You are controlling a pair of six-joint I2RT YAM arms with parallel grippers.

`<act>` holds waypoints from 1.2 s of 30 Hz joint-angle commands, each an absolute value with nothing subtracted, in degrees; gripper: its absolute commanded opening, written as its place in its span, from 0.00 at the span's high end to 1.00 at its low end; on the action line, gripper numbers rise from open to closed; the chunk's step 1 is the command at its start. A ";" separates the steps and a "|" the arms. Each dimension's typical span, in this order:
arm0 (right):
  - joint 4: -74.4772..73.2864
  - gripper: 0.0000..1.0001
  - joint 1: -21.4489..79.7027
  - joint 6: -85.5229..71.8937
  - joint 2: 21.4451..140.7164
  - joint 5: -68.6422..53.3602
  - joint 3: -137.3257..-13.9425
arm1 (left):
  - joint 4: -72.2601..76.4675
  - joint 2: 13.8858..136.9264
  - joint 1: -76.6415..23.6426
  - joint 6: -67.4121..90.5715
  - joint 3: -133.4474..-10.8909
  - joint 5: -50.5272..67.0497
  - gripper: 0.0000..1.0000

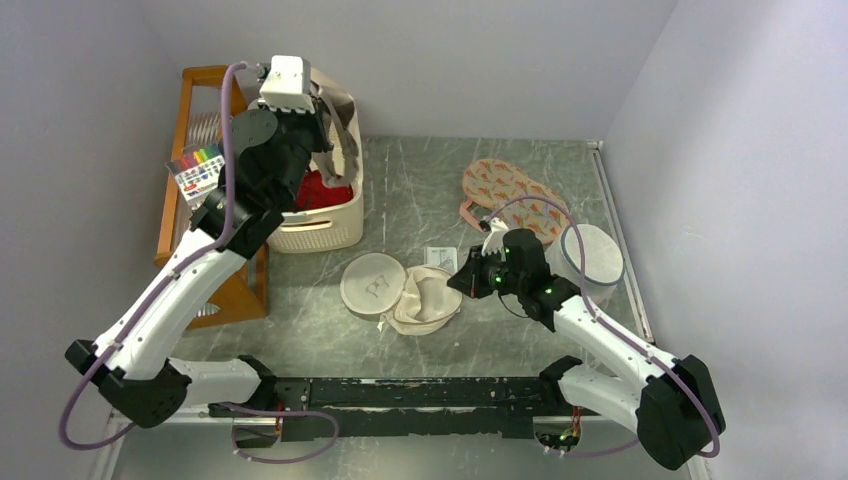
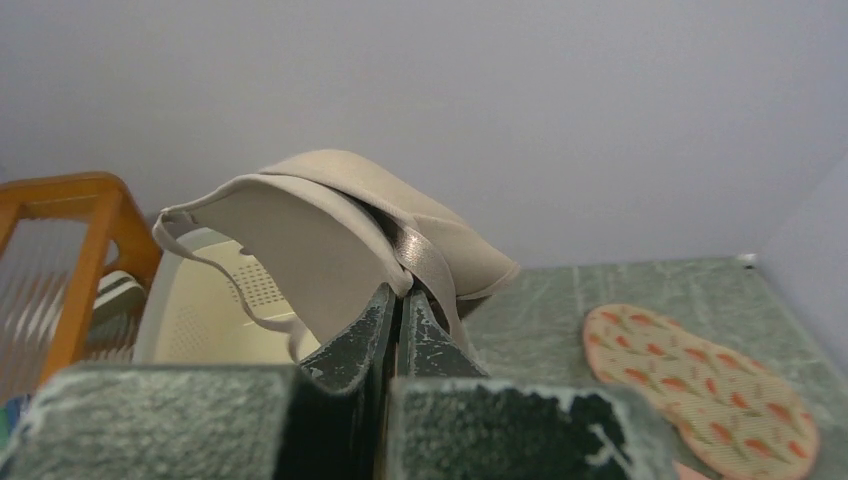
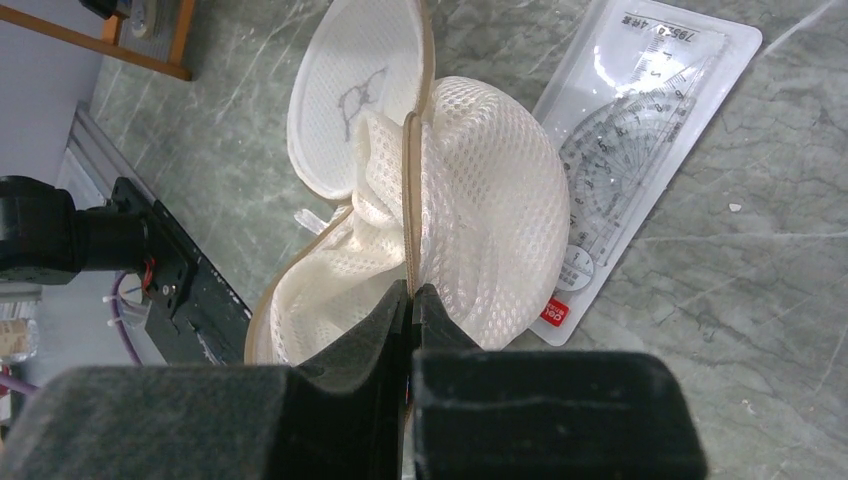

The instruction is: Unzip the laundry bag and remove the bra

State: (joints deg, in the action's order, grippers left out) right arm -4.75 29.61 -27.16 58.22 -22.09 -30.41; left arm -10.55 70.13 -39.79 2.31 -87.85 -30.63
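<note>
Bra (image 2: 300, 240): light, floppy; left gripper (image 2: 400, 298) pinched on band, above basket (image 1: 325, 232). Bag (image 3: 500, 210): limp mesh; right gripper (image 3: 412, 292) clamped on rim, right of basket.

Black squiggle (image 3: 360, 95) on laundry bag (image 3: 490, 200), red tag (image 3: 553, 312) on ruler pack (image 3: 640, 110) illegible

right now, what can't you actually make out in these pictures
1. Top view: the left arm covers most of the basket; only something red shows inside.
2. Left wrist view: the left gripper hides where it pinches the bra.
3. Right wrist view: the right gripper covers the laundry bag's rim at the pinch; no zip slider can be found.
4. Right wrist view: the bag overlaps the ruler pack; its print is too small to read.
</note>
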 commanded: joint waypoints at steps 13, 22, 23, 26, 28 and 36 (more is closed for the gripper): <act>-5.39 1.00 29.66 -26.98 57.35 -22.29 -31.40 | -14.36 81.64 -21.84 9.74 -85.66 -22.10 0.93; -4.61 1.00 29.66 -26.85 58.46 -22.75 -31.42 | -25.54 95.02 -12.12 15.42 -97.39 -14.59 0.93; -4.53 1.00 29.69 -26.85 58.38 -22.75 -31.32 | -26.51 97.07 -11.46 15.16 -99.65 -13.57 0.93; -4.27 1.00 29.70 -26.88 58.18 -22.82 -31.15 | -29.69 103.51 -9.91 14.29 -107.35 -11.01 0.88; -4.30 1.00 29.70 -26.81 58.35 -23.03 -31.43 | -33.53 107.76 -9.67 13.78 -113.98 -10.50 0.74; -4.49 1.00 29.71 -26.80 58.69 -23.10 -31.78 | -28.78 97.61 -9.74 19.44 -103.23 1.63 0.26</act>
State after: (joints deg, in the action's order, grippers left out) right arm -5.43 29.61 -27.11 58.41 -22.70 -30.59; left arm -32.03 107.81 -9.69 15.81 -111.42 -7.49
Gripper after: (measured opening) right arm 0.010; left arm 0.668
